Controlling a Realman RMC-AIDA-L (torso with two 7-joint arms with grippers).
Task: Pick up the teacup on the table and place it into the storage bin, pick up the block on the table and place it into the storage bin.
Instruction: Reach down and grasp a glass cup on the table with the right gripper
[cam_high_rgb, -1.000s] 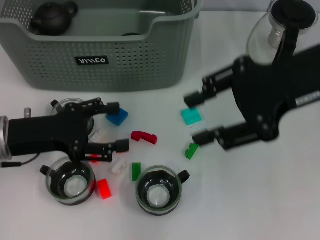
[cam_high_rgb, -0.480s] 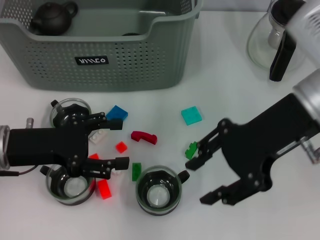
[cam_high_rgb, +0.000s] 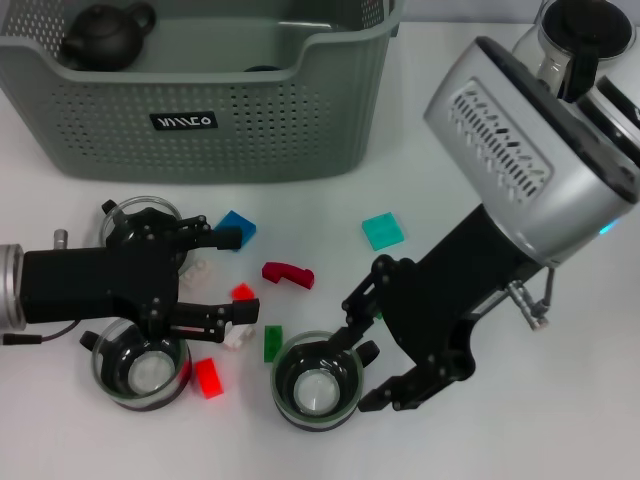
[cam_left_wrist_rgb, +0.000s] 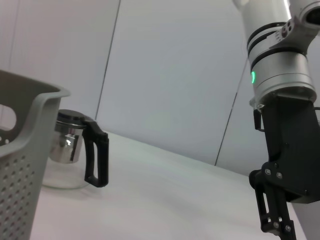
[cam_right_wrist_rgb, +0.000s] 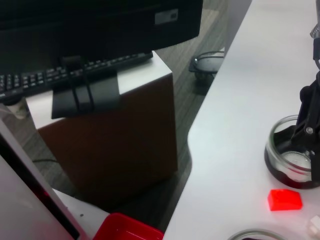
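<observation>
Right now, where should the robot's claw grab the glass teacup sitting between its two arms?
Probably by the rim, coming straight down from above. The teacup stands upright with its round mouth open to the top, and its small dark handle sticks out toward the right claw, which hangs open over that side. Fingers could close across the wall beside the handle.

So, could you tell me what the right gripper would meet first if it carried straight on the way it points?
Probably the teacup: the open right gripper points at it, its fingers at the cup's handle side. Height is unclear.
</observation>
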